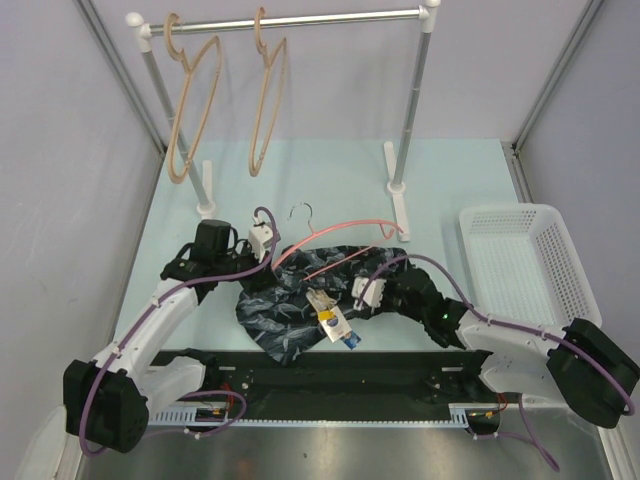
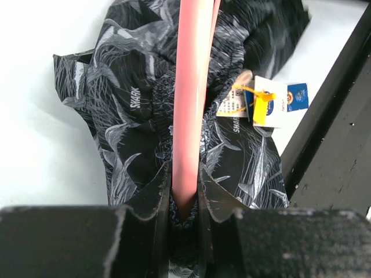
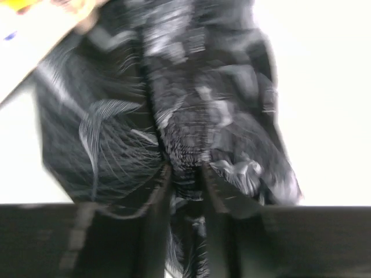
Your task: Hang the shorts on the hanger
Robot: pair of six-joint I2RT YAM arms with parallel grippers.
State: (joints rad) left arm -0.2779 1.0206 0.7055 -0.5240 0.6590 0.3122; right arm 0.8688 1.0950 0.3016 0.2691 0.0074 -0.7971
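Note:
The dark navy shark-print shorts lie crumpled on the table between my two grippers, with the yellow-blue tag on top. The pink-red hanger lies across their far side, its silver hook pointing away. My left gripper is shut on the hanger's pink bar, with shorts fabric bunched under it; the tag shows to the right. My right gripper is closing on a gathered fold of the shorts; that view is blurred.
Two tan wooden hangers hang on the rail of a clothes rack at the back. A white plastic basket stands at the right. A black strip runs along the near table edge.

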